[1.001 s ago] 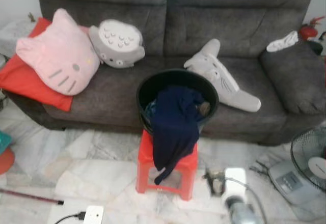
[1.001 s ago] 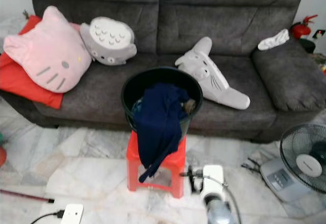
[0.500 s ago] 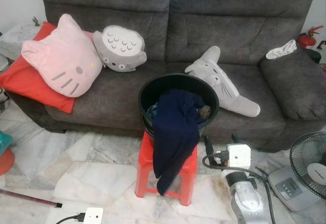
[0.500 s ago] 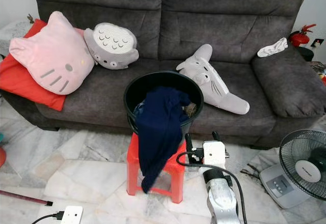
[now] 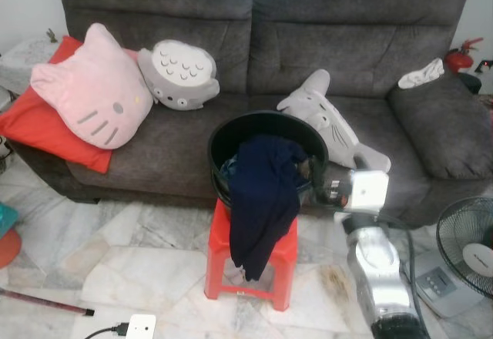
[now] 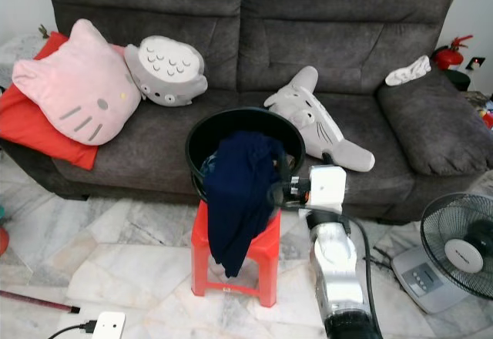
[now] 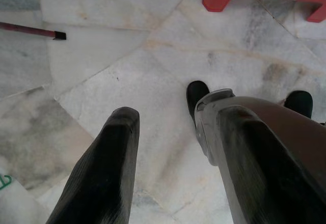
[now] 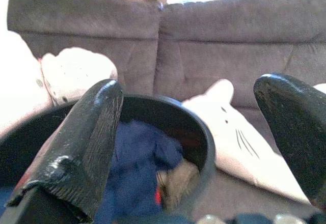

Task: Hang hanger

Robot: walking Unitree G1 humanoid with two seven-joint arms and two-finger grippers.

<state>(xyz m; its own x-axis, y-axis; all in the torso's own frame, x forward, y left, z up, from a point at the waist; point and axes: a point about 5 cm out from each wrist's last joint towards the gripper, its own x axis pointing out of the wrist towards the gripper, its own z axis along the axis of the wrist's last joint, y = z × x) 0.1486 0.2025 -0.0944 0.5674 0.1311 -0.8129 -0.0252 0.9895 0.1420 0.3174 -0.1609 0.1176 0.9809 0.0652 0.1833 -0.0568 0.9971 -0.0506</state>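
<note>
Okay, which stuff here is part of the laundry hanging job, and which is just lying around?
Job:
black bucket
navy garment
red stool
right claw, open at the bucket

Lying about:
pink cat cushion
grey plush toys
fan

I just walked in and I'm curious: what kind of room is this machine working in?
Most likely a home living room: a grey sofa with plush cushions, a black laundry basket of clothes on a red stool, and a floor fan on marble tiles.
</note>
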